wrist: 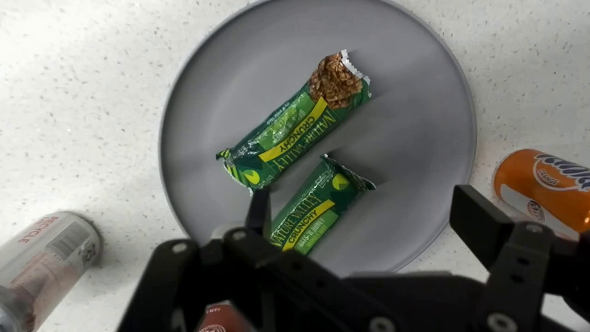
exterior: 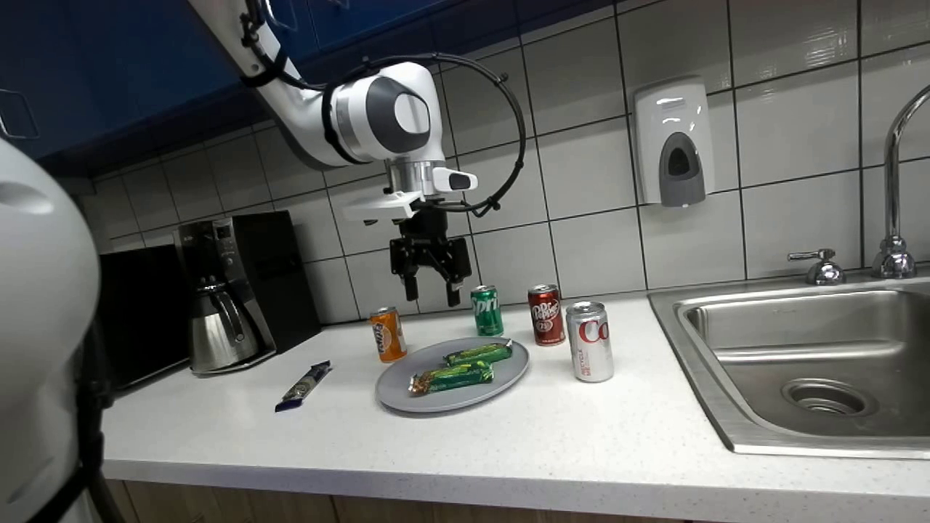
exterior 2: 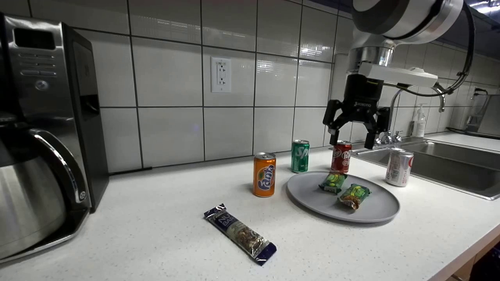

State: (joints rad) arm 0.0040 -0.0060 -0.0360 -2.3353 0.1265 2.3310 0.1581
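Note:
My gripper hangs in the air above the grey plate, jaws wide apart and nothing between them. On the plate lie two green granola bars, side by side and slanted. The fuller-seen bar shows an oat picture at one end; the near bar is partly covered by the gripper in the wrist view. Around the plate stand an orange Fanta can, a green Sprite can, a red Dr Pepper can and a silver Coke can. A nut bar lies on the counter.
A coffee maker with a steel carafe stands at one end of the counter. At the opposite end is a steel sink with a tap. A soap dispenser hangs on the tiled wall behind.

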